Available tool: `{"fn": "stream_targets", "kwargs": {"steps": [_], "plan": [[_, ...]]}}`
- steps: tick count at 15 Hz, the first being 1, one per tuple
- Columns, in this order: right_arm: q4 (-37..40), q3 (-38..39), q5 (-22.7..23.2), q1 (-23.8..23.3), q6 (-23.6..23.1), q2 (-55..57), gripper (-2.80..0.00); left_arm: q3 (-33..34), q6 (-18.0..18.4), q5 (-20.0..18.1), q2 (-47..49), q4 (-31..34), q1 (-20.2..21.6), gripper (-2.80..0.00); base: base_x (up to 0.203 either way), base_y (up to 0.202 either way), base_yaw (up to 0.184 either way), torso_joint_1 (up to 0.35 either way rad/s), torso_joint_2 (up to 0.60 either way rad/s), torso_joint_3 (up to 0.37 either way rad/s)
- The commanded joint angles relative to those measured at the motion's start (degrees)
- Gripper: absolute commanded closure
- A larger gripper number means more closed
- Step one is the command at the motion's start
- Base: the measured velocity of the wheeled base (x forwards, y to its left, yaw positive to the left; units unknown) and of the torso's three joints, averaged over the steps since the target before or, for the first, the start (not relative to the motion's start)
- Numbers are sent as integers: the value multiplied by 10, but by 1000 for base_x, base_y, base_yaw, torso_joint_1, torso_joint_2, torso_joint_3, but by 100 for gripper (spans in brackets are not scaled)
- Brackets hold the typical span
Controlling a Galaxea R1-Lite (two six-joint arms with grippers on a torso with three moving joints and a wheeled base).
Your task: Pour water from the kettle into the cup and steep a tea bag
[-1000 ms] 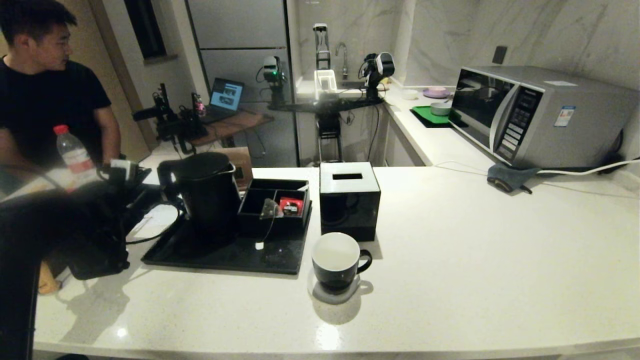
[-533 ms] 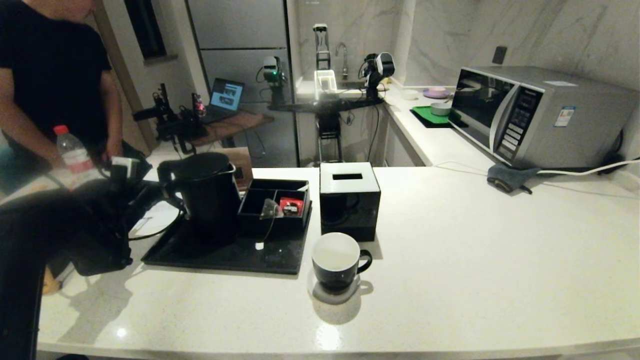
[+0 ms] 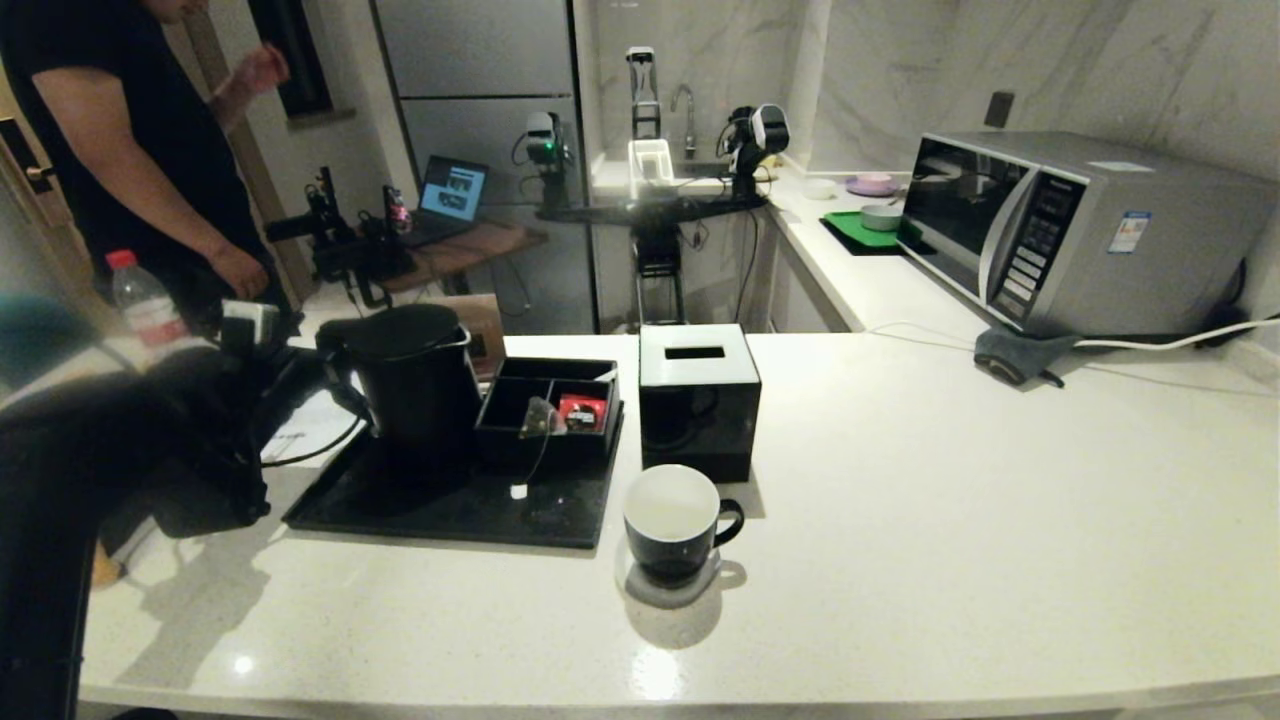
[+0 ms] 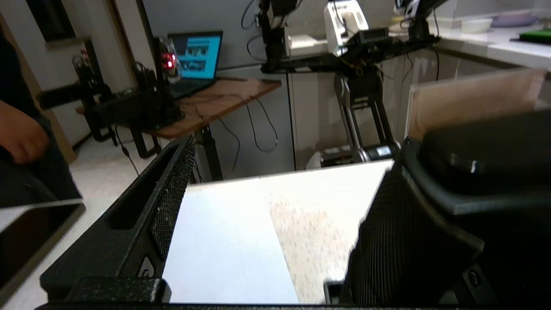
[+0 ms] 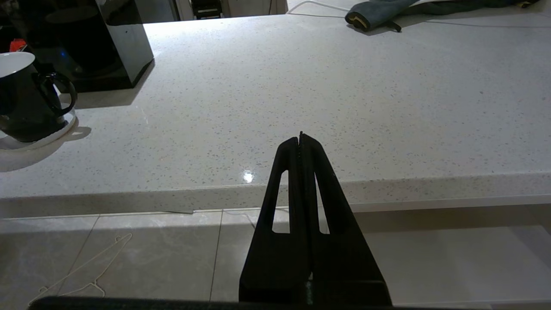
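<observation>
Left arm [image 3: 120, 450]: bulky matte black housing, seen just left of the kettle [image 3: 410, 385]. A thin black cable loops from it toward the kettle's base. A small pale block sits on its upper side.

Left gripper [image 4: 275, 224]: two broad black fingers [image 4: 142, 228] with a speckled, grainy finish. Inner faces carry a fine cross-hatched grid texture. One long slot-shaped recess runs along the outer finger's top. A small round screw shows low on the finger beside the kettle.

Right gripper [image 5: 300, 137]: two slim black tapering fingers, each with one long cut-out window, finely toothed along the meeting edges, joined at a wider black base.
</observation>
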Motion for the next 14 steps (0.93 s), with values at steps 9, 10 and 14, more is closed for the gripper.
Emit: {"fn": "stream_targets", "kwargs": {"steps": [9, 10, 14], "plan": [[0, 0, 0, 0, 0, 1, 0, -9, -5, 8, -7, 2, 0, -280, 0, 0, 0, 4, 0, 1], [0, 0, 0, -1, 0, 1, 0, -9, -8, 8, -7, 2, 0, -280, 0, 0, 0, 0, 0, 0], [0, 0, 0, 0, 0, 1, 0, -9, -9, 8, -6, 3, 0, -280, 0, 0, 0, 0, 0, 0]]}}
